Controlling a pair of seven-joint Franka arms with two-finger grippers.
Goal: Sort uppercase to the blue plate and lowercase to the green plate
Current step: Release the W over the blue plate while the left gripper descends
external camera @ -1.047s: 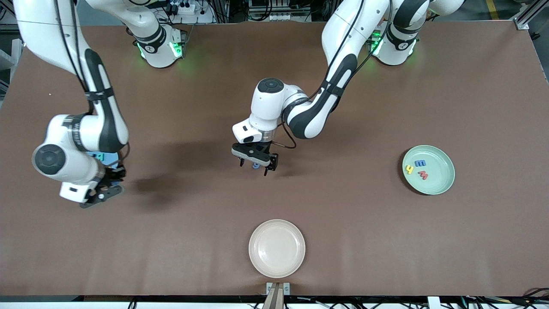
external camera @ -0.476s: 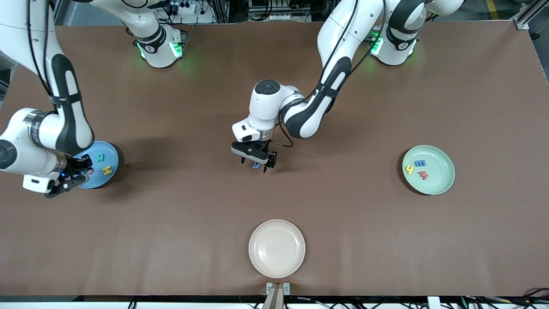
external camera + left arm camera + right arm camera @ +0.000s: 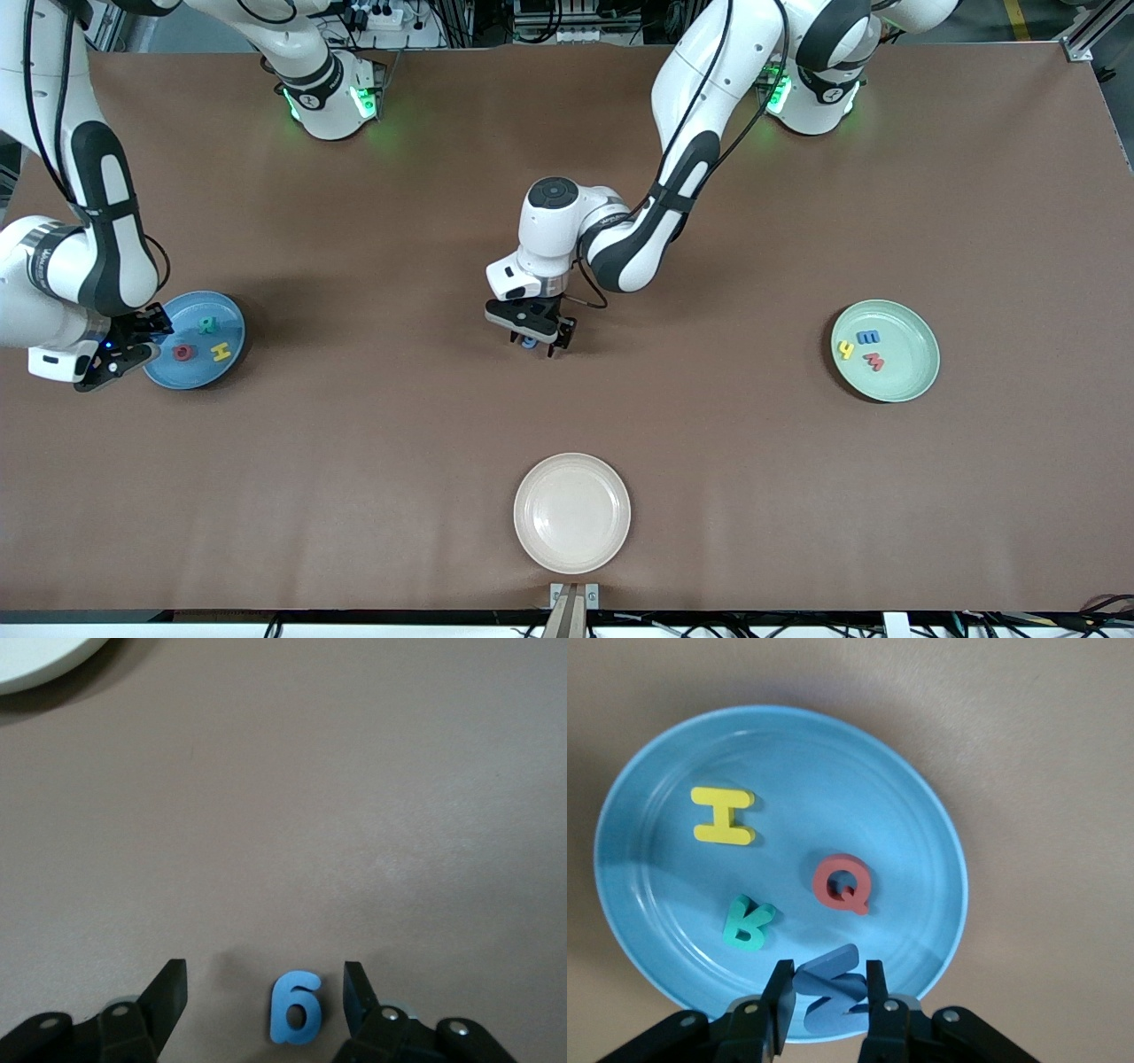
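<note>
Brown matte tabletop fills the front view, w/ both arm bases along its top edge

At the right arm's end of the table sits the round sky-blue plate w/ raised rim [image 3: 232, 312]. In it lie 3 small flat toy letters: a teal-green R [image 3: 206, 325], a yellow H [image 3: 221, 352] and a red Q [image 3: 183, 353]. The right gripper [image 3: 824, 994] hangs over the plate's rim, clamped on a flat blue M [image 3: 831, 989]; the wrist view shows the M pinched between the 2 fingers just above the plate, so I'd judge it not yet released

Mid-table, the left gripper [image 3: 266, 992] is down at the surface, straddling a flat blue lowercase g [image 3: 296, 1007]. Both fingers stand apart from the g w/ gaps on each side, so nothing is gripped yet. Nearer the front camera is a round cream plate [image 3: 572, 513], nothing in it

At the left arm's end sits the round pale mint-green plate [image 3: 912, 372], holding a yellow h [image 3: 846, 350], a blue 3-pronged letter [image 3: 870, 337] and a red w [image 3: 873, 361]

Tally, as I judge it: 3 uppercase and 3 lowercase sorted. Left to do: drop the M in the sky-blue plate, then grip the g and carry it to the mint-green plate
</note>
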